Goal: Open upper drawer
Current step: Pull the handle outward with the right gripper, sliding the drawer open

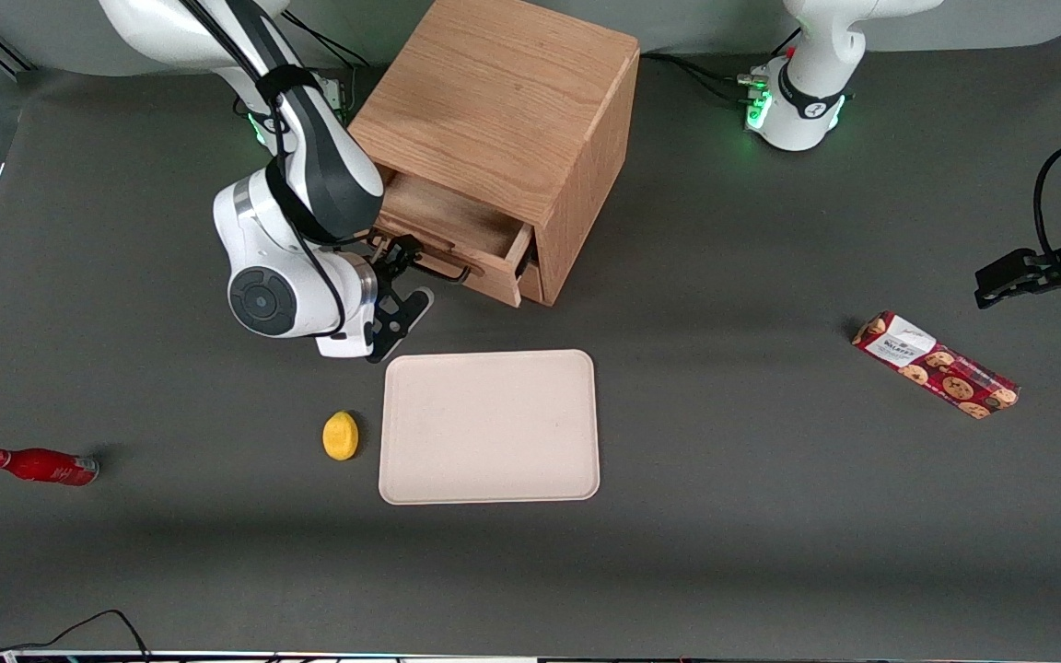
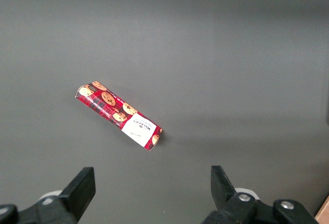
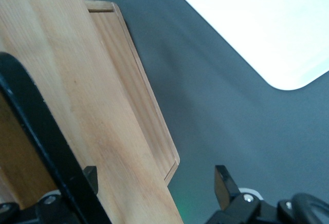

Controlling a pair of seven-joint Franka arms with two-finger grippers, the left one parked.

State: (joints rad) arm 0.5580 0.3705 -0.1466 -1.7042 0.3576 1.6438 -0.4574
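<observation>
My claw point(image 1: 409, 265) sits at the front of the upper drawer point(image 1: 457, 230), its fingers spread wide with the black bar handle point(image 3: 46, 147) running across by one finger point(image 3: 90, 175) and the other finger point(image 3: 224, 183) out over the counter point(image 1: 724, 276); nothing is clenched. I judge it hooks the bar rather than pinches it, since a thin bar can be pulled from one side. The drawer stands partly out of the wooden cabinet point(image 1: 503, 101), its shallow inside showing, above the bottom drawer point(image 3: 131, 85), which looks closed. So the pull seems well under way, and more travel may remain.

The cabinet is light oak with straight grain and square edges; the handle is smooth, matte and dark. The counter is a dull grey sheet. Nearer the front camera lies a pale rectangular tray point(image 1: 490, 426) with rounded corners, a yellow lemon point(image 1: 340, 435) just beside it. A red bottle point(image 1: 39, 466) lies toward my end, a cookie box point(image 1: 936, 365) toward the parked arm's.
</observation>
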